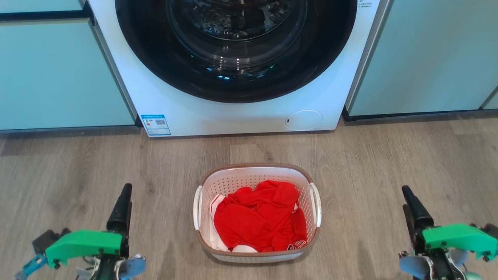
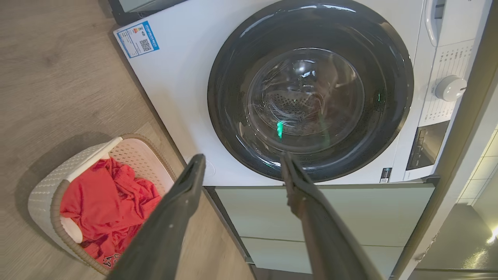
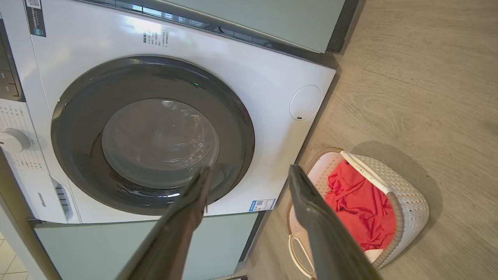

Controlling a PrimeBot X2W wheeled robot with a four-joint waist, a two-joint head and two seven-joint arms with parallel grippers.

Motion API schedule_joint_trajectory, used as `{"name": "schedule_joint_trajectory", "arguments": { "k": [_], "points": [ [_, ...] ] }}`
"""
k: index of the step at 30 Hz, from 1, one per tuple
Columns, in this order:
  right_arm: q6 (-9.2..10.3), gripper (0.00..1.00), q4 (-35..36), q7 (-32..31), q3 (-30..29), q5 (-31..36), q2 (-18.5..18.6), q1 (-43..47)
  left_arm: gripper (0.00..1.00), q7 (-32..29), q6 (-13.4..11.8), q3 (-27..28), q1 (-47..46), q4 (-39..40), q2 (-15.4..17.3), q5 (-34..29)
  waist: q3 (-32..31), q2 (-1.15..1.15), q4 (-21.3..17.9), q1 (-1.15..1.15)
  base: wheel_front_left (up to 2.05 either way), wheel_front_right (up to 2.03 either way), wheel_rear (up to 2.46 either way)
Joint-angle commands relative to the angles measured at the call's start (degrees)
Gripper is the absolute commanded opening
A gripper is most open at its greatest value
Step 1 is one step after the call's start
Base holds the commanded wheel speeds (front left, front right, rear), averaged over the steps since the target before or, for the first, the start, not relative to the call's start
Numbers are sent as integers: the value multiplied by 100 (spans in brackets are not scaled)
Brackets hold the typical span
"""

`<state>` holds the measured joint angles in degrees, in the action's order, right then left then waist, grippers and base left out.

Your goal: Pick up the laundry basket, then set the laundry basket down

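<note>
Nearest to me is my left gripper (image 2: 242, 160). Its two dark fingers are spread wide, with nothing between them and nothing touching them. It hangs above the wooden floor (image 1: 78, 175), well to the left of the laundry basket (image 1: 255, 166), and its fingers point toward the washing machine (image 1: 241, 112).

The laundry basket stands upright on the floor between my two grippers, apart from both. It sits a little way out from the floor's far edge, where the washing machine's front meets the boards, and roughly centred on the machine's dark round door (image 1: 233, 46). Its mouth faces up. One white handle (image 1: 197, 208) is on its left side and the other (image 1: 316, 204) on its right, so the handle-to-handle line runs across me and parallel to the machine's front. From above it looks wider than it is deep, and its long axis runs from handle to handle. Red and white clothes (image 1: 258, 217) lie crumpled inside, below the brown rim.

My right gripper (image 3: 249, 170) is well to the right of the basket, spread just as wide, and it also holds and touches nothing.
</note>
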<state>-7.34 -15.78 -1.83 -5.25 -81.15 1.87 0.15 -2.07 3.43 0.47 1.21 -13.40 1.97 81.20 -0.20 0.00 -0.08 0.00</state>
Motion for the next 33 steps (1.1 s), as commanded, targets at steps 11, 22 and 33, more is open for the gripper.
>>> {"name": "schedule_joint_trajectory", "arguments": {
  "k": [11, 22, 33],
  "points": [
    [-5, 100, 557, 246, 240, 1274, 47, -176, 100, 249, -215, -268, -227, 486, 65, -1519, -8, 0, -5, 0, 0, 0, 0],
    [-6, 100, 688, 431, 446, 2196, 54, -112, 100, 436, -479, -551, -174, 615, 200, -2706, -24, 0, -9, 0, 0, 0, 0],
    [-7, 100, 693, 615, 637, 3020, 60, -67, 100, 623, -794, -858, -124, 701, 400, -3556, -38, 0, -9, 0, 0, 0, 0]
  ]
}}
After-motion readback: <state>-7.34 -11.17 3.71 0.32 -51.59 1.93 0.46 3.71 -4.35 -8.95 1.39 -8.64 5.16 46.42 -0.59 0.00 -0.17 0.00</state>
